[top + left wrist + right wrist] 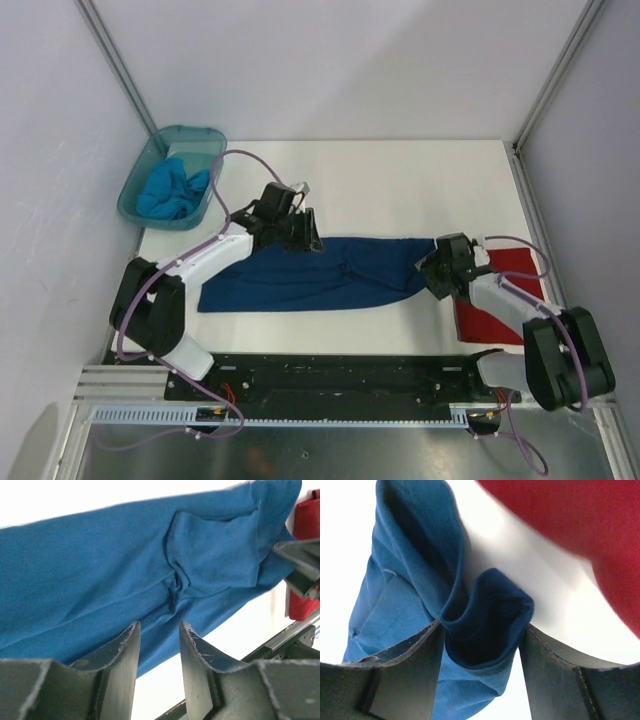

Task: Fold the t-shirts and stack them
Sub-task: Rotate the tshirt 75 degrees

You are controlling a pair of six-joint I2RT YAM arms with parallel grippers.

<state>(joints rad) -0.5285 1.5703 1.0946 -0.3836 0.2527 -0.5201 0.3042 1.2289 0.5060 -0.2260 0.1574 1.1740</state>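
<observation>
A dark blue t-shirt [300, 275] lies spread lengthwise across the middle of the white table; it also shows in the left wrist view [125, 565] and the right wrist view [395, 605]. My left gripper [305, 240] is over its far edge, open and empty [159, 625]. My right gripper [432, 270] is at the shirt's right end, jaws wide apart, with a loose raised fold of the cloth standing between the fingers [482, 630]. A folded red t-shirt [515, 265] lies at the right, partly under my right arm, and shows in the right wrist view [580, 530].
A teal plastic bin [140, 185] at the far left corner holds a crumpled light blue t-shirt [170, 190]. White walls enclose the table on three sides. The black mounting rail [330, 370] runs along the near edge.
</observation>
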